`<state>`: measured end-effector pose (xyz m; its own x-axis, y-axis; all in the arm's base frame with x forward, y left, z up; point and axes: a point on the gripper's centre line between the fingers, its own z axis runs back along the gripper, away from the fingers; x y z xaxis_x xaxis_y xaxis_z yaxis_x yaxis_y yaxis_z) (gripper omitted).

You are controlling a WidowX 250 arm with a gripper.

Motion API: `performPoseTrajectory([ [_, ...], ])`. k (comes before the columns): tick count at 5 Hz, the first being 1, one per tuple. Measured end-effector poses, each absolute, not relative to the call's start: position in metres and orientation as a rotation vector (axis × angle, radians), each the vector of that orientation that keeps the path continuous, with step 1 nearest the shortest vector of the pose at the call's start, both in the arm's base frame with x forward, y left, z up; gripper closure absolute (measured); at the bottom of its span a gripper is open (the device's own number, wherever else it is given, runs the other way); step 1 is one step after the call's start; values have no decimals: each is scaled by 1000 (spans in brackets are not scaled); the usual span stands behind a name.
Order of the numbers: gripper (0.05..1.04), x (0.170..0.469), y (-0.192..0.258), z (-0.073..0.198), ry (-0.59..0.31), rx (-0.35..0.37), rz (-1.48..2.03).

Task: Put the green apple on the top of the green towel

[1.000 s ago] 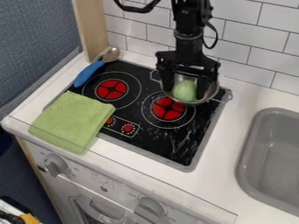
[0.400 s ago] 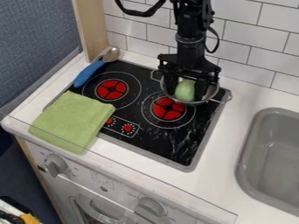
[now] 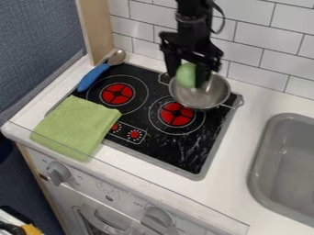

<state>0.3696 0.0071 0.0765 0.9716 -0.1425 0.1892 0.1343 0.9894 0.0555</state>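
End effector closed around the green apple, raised above the metal pot at its left rim. The green towel lies toward the view's lower left, overlapping the cooktop edge; a diagonal carry over the left burner should avoid the spoon.

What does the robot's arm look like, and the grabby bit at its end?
The robot arm is black all over, made of narrow, jointed segments, with a thin black cable looping out beside it. At its end, the gripper is also black: a wider, angular body with two dark fingers pointing downward. I can't make out any markings on either.
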Motion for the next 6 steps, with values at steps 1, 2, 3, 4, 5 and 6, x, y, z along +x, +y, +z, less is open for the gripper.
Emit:
performPoseTrajectory([
  [1, 304, 340, 25, 82, -175, 98, -211],
  [2, 304, 297, 58, 76, -112, 99, -240],
  [3, 305, 254, 90, 72, -57, 109, -237],
  [4, 305, 234, 122, 65, -11, 98, -202],
  [5, 305, 229, 126, 54, 32, 78, -194],
  [6, 305, 228, 127, 44, 66, 78, -189],
])
